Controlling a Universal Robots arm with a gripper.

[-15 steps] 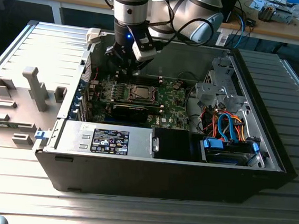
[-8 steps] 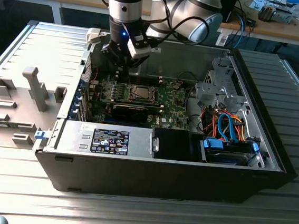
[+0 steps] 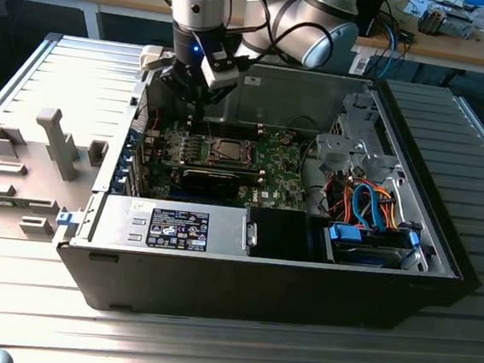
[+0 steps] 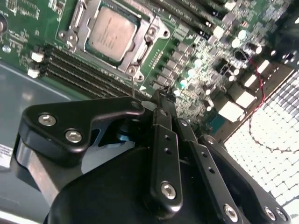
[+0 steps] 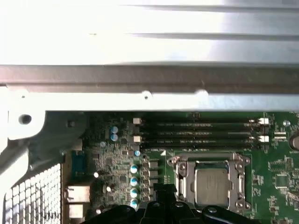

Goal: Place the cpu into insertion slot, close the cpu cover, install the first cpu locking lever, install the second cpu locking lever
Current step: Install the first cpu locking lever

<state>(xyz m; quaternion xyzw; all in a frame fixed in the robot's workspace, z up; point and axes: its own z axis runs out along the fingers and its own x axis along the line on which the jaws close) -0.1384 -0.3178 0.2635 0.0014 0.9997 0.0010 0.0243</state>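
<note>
Open computer case [image 3: 441, 252] on ribbed metal table [image 3: 29, 75]. Cpu [image 4: 112, 33] seated in insertion slot [image 4: 77, 28], cpu cover [image 4: 140, 55] down. Gripper [image 4: 161, 95] at board's 10 o'clock, pressed together, empty.

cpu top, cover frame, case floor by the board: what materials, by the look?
The cpu: pale brushed metal top, dull sheen. The cpu cover: thin bright sheet metal, likely steel, with glinting edges. The case floor: matte grey sheet metal, possibly painted or galvanised.

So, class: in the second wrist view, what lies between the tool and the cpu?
A strip of green motherboard with small square components and the cpu cover rim; the tool hangs apart from the cpu.
</note>
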